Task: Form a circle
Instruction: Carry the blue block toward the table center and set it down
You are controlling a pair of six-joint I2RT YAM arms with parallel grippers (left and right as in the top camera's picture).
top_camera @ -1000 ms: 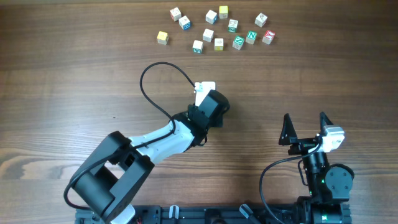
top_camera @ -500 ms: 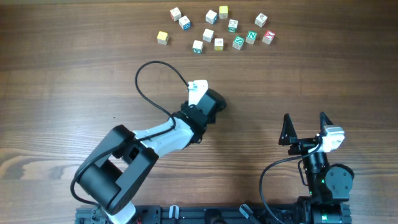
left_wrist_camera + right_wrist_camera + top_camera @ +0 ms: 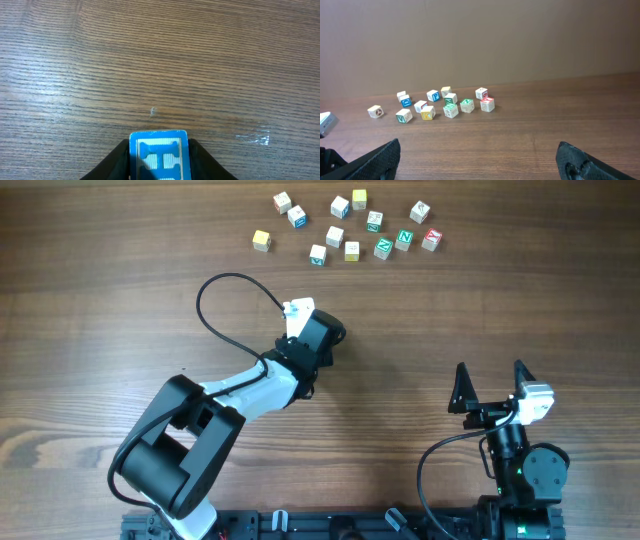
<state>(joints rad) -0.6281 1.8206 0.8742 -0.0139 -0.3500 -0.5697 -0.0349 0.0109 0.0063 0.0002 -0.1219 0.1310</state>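
Wooden letter cubes point(image 3: 335, 235) lie in a loose scatter, not a ring, along the far side of the table point(image 3: 100, 330) in the overhead view, in the same spots as a second ago. The left arm point(image 3: 250, 385) has swung leftward and slightly farther out since then, and the loop of its black cable point(image 3: 205, 295) has shifted left with it. Its head points down, so the left jaws are hidden from above. The right arm point(image 3: 510, 450) has not moved; it sits near the front edge at the right, with the right jaws spread wide and empty. A broad band of bare wood separates the left arm's head from the scatter, and the table's left side offers open room too.

From the left wrist, the left jaws stand partly closed, one dark finger point(image 3: 117, 165) on each side of a blue H cube point(image 3: 159, 152), gripping it at the bottom of the frame. Whether the cube touches the table cannot be told. Ahead of it runs open wood grain, with a small speck point(image 3: 152, 111) and a shiny patch point(image 3: 252, 137) to the right.

From the right wrist, the right jaws frame the bottom corners, wide apart, holding nothing. The letter cubes sit well ahead, slightly left of centre, close to the far edge where the table meets a plain brown wall point(image 3: 520, 40). Open table lies between.
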